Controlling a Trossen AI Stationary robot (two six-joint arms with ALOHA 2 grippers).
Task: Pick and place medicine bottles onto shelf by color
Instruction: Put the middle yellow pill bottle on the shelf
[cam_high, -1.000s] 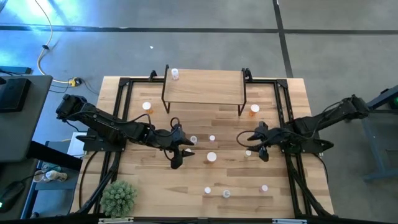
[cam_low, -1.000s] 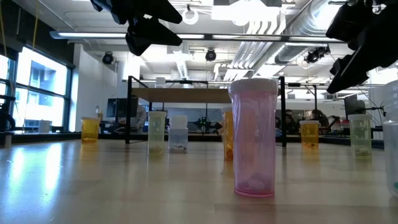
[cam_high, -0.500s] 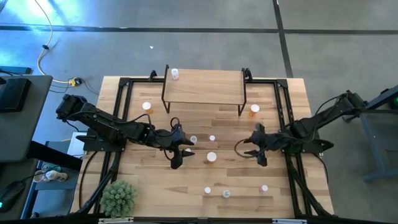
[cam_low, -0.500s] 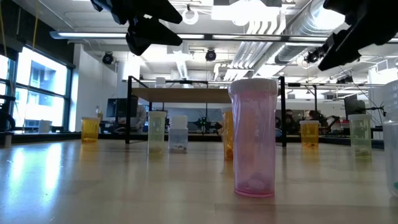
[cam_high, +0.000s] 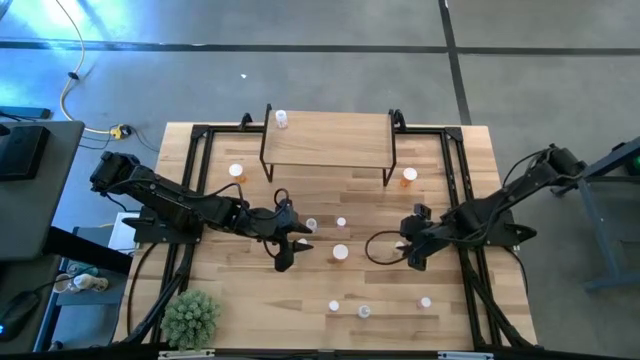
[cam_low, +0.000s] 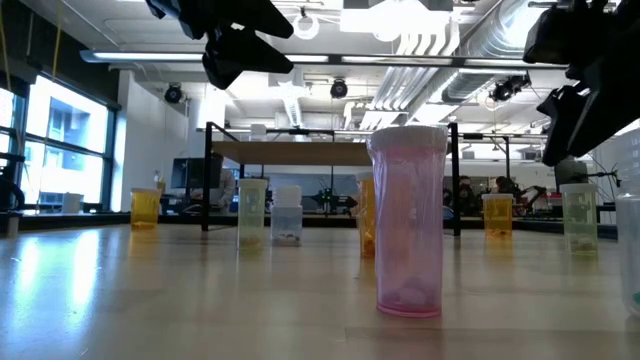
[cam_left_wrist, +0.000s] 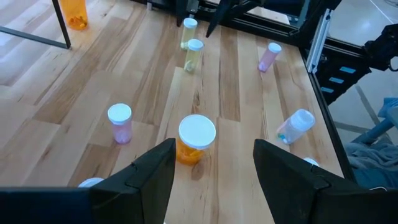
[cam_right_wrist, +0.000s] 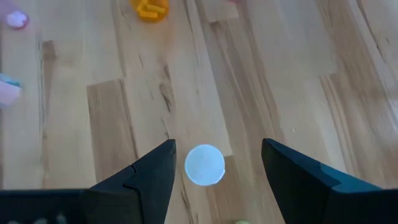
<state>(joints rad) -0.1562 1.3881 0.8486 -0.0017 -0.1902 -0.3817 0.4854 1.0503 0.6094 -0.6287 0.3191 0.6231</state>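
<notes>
- Right gripper (cam_high: 408, 252): right of centre in the high view, above the table (cam_high: 460, 310). Its wrist view shows the two fingers (cam_right_wrist: 134, 180) spread wide with nothing between them, and a white-capped bottle (cam_right_wrist: 204, 165) seen from above in the gap, standing on the wood.
- Left gripper (cam_high: 290, 250): left of centre in the high view, also off the table. Its fingers (cam_left_wrist: 143, 177) are parted wide and hold nothing. An orange bottle (cam_left_wrist: 196, 139) with a white cap stands just beyond the gap.
- Same wrist view: a small pink bottle (cam_left_wrist: 119, 122) stands left of the orange one; a pale yellow bottle (cam_left_wrist: 193, 55) is at upper centre; another pink bottle (cam_left_wrist: 269, 56) is at upper right; a whitish-blue bottle (cam_left_wrist: 295, 126) stands at right.
- Shelf (cam_high: 327, 140): upper centre of the high view, a light wood board on black legs. One small white-capped bottle (cam_high: 281, 119) stands on its upper left corner.
- Two orange bottles stand beside the shelf, on the table: one (cam_high: 236, 171) to its lower left, one (cam_high: 409, 176) to its lower right.
- Low view: a tall pink bottle (cam_low: 407, 222) stands upright in the centre foreground, nearest the camera.
- Green plant ball (cam_high: 190, 318): lower left corner of the table in the high view.
</notes>
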